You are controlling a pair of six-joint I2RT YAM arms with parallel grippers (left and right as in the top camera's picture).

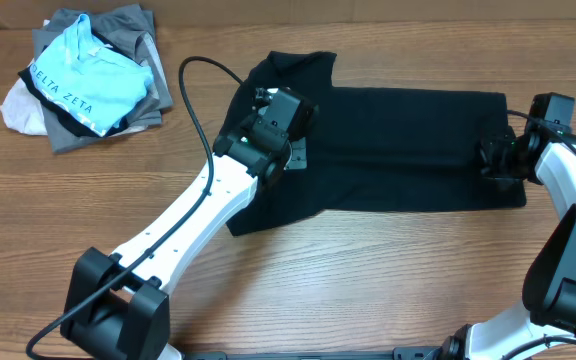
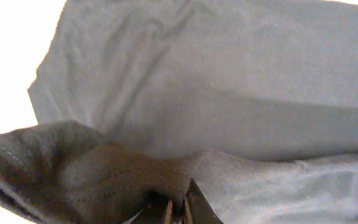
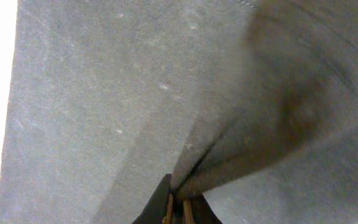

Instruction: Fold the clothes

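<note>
Far left: a pile of garments (image 1: 43,125), light blue shirt (image 1: 93,85) on top, well apart from the work. Centre to right: black T-shirt (image 1: 398,140) lying on the wood table (image 1: 368,270), long axis left to right, wider sleeve end to the left, straight edge to the right. Left gripper (image 1: 290,155) clenched on a raised fold at the sleeve end. Right gripper (image 1: 490,160) clenched on bunched fabric at the right edge. Bare wood runs along the shirt's near edge and between shirt and pile.
</note>
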